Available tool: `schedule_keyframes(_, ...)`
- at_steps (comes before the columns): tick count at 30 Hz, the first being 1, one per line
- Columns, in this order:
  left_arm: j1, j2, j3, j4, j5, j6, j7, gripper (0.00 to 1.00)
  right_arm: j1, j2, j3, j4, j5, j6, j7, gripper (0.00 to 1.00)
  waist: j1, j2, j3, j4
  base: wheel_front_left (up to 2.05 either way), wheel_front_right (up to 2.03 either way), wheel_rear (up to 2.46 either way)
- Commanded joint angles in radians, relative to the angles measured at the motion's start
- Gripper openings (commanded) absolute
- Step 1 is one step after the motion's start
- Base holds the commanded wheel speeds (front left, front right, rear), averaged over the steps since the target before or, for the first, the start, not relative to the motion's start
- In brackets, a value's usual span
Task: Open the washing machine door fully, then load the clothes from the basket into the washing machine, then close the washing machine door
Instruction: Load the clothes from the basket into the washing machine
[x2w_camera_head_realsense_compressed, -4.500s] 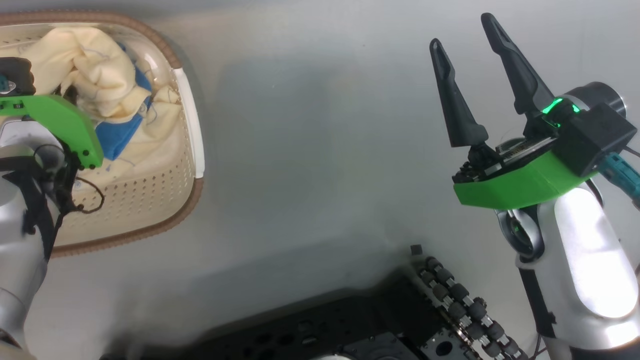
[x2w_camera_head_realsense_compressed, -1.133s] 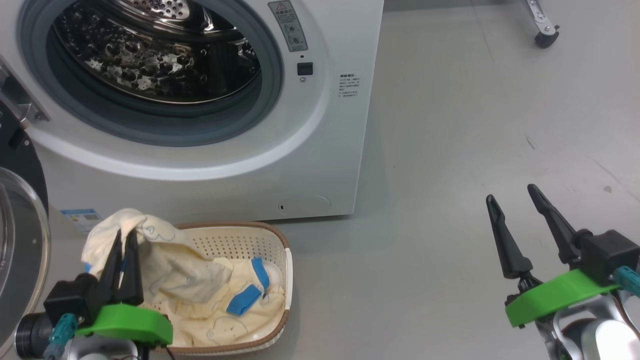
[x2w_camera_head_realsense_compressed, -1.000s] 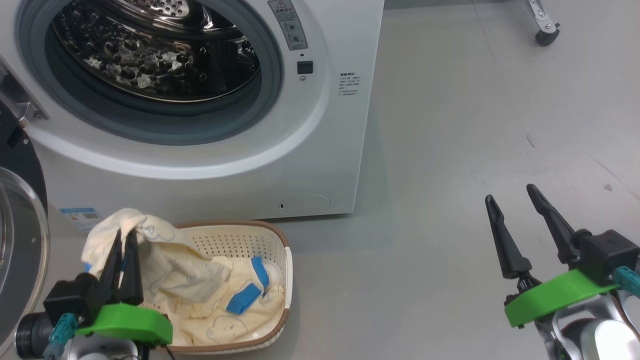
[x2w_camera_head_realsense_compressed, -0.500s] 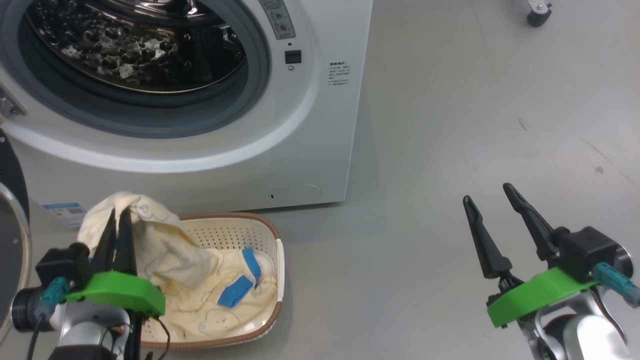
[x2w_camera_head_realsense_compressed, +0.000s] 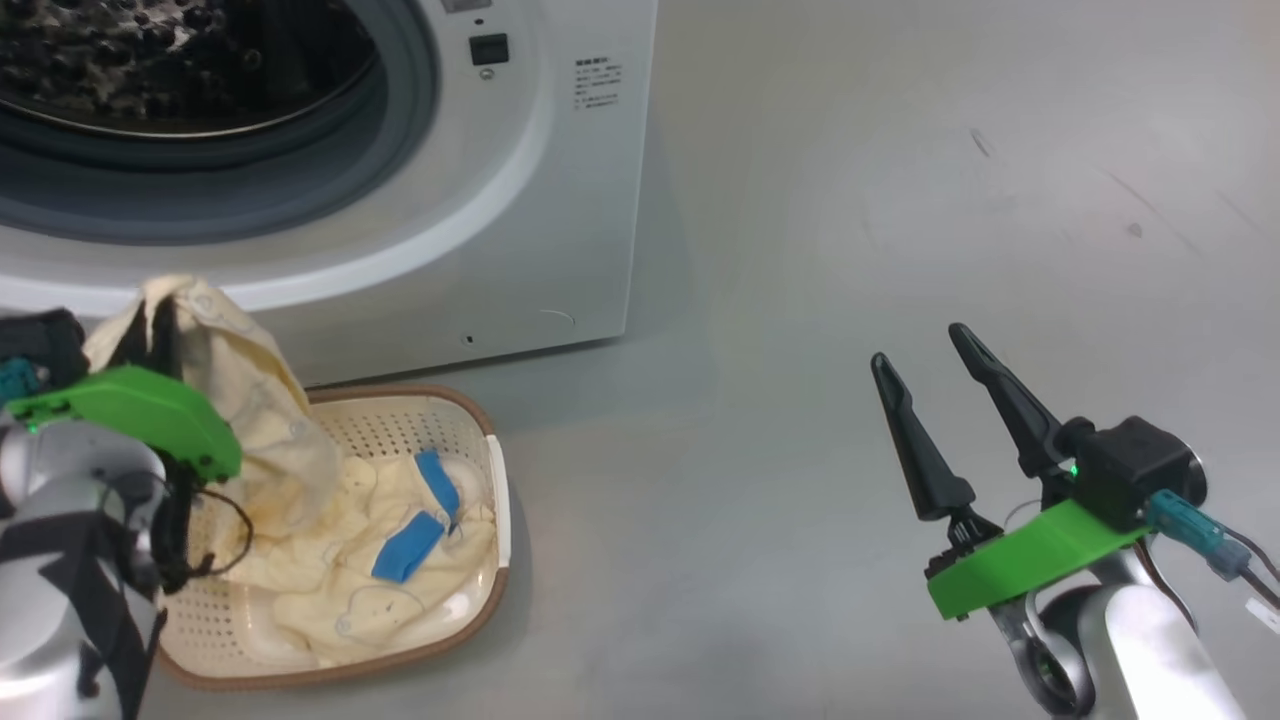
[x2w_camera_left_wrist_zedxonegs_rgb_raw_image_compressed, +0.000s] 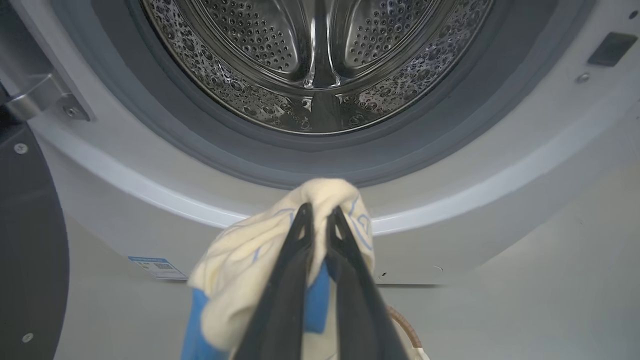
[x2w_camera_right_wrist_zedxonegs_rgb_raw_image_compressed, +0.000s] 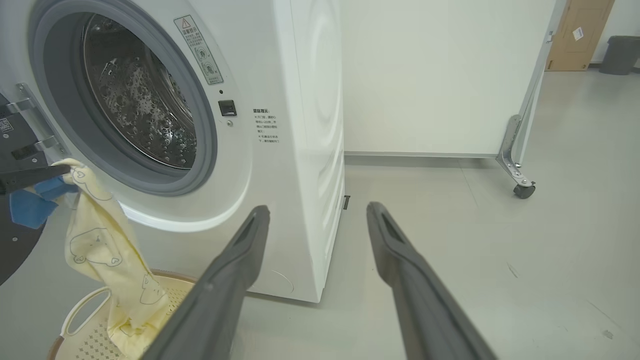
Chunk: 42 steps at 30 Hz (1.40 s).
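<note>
The left end effector (x2w_camera_left_wrist_zedxonegs_rgb_raw_image_compressed: 319, 212) is clenched on the pale cream-yellow bear-print clothes (x2w_camera_head_realsense_compressed: 250, 400), raised before the big white front-loading washing machine (x2w_camera_head_realsense_compressed: 560, 200), their tail trailing in the cream perforated plastic basket (x2w_camera_head_realsense_compressed: 497, 470). The trailing cloth could catch the grey gasket (x2w_camera_left_wrist_zedxonegs_rgb_raw_image_compressed: 320, 160) or tip the basket. The right end effector (x2w_camera_head_realsense_compressed: 917, 344) hangs released.

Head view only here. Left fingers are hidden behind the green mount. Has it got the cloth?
Observer: Yes. The left wrist view shows the left gripper shut on the clothes, pinched near its tips.
Operator: Anything in the drum? I see just a dark edge of it.
Observer: Nothing in the part that the left wrist view takes in: the drum there is bare perforated steel.
</note>
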Motion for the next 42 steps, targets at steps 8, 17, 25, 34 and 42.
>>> schedule_keyframes(8,-0.316,0.129,0.033,0.158,-0.020,-0.062,0.082,0.00,-0.103,-0.008,0.067,0.007,0.034,-0.003,-0.062,1.00,-0.0001,0.0000,0.163,-0.105,0.00,0.00,0.00)
schedule_keyframes(17,-0.507,0.204,-0.015,0.243,-0.016,-0.083,0.152,0.00,-0.142,-0.008,0.101,0.034,0.057,-0.003,-0.096,1.00,-0.0001,0.0000,0.255,-0.152,0.00,0.00,0.00)
schedule_keyframes(25,-0.694,0.293,-0.068,0.249,-0.022,-0.088,0.189,0.00,-0.187,-0.008,0.142,0.051,0.084,-0.003,-0.123,1.00,-0.0001,0.0000,0.363,-0.187,0.00,0.00,0.00)
schedule_keyframes(34,-0.837,0.379,-0.108,0.229,-0.019,-0.088,0.117,0.00,-0.221,-0.008,0.183,0.067,0.113,-0.003,-0.141,1.00,-0.0001,0.0000,0.447,-0.220,0.00,0.00,0.00)
schedule_keyframes(42,-0.972,0.425,-0.104,0.261,0.074,-0.021,-0.097,0.00,-0.246,-0.008,0.209,0.080,0.139,-0.003,-0.148,1.00,-0.0001,0.0000,0.499,-0.245,0.00,0.00,0.00)
